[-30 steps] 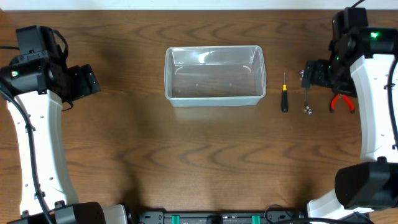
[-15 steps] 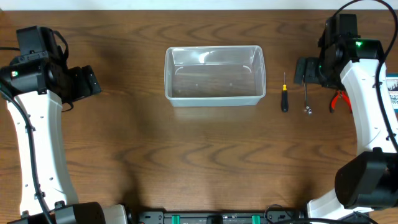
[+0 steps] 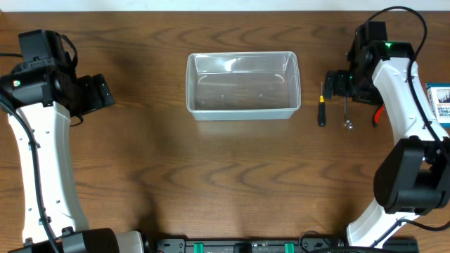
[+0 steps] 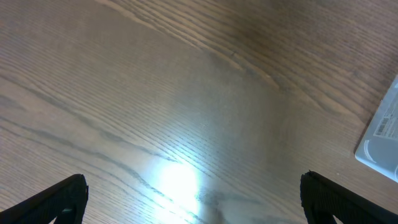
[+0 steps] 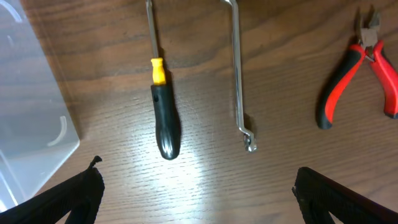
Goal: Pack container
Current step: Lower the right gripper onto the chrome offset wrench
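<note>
left fingers and right fingers wide, empty; i'd centre the right over the screwdriver handle, then lower.

Clear rectangular container — empty, upright — sits on the table's far-centre.

Container is the 1 big obstacle, upper centre of the overhead frame: walls block a sideways pass, top is open. To its right is a narrow strip of bare table, then 3 tools side by side: screwdriver, thin bent metal tool, red pliers, with slim gaps between them. Right gripper hangs over the first 2, jaws wide. Blue-and-white box sits at the right edge. Left half and lower band are bare wood; left gripper hangs there, jaws wide.
</note>
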Available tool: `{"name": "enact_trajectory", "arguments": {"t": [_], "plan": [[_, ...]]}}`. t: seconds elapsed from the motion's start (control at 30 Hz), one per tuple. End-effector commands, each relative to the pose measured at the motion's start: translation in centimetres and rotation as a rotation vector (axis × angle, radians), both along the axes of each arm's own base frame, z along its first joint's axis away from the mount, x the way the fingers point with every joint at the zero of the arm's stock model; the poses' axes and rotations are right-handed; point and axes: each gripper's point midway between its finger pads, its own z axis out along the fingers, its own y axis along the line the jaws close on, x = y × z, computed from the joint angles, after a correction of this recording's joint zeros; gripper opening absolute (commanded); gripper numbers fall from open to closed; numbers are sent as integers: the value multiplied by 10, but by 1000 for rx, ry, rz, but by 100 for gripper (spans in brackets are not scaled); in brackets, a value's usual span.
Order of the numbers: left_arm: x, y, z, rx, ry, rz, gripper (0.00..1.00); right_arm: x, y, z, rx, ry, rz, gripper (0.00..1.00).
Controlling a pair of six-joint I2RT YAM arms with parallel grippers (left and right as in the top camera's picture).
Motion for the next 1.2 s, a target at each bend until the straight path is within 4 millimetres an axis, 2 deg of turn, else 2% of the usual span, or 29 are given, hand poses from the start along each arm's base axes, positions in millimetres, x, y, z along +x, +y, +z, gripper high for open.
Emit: {"name": "enact_trajectory", "arguments": {"t": [0.0, 0.23, 0.43, 0.6, 0.77, 1.03, 1.17], "plan": [[0, 2, 10, 6, -27, 10, 98, 1, 0, -1, -8, 1, 91, 99], [-5, 1, 8, 1, -6, 10, 98, 5, -20, -4, -87, 1, 100, 99], [-6, 0, 7, -1, 2, 10, 98, 6, -40, -13, -60, 3, -12, 99], [-6, 0, 7, -1, 2, 10, 98, 6, -42, -16, -47, 8, -19, 99], [-6, 0, 7, -1, 2, 10, 98, 16, -41, -21, -47, -16, -8, 99], [-6, 0, 7, -1, 2, 10, 98, 27, -42, -53, -43, 11, -8, 99], [-6, 0, 7, -1, 2, 10, 98, 32, -43, -61, -43, 11, -8, 99]]}}
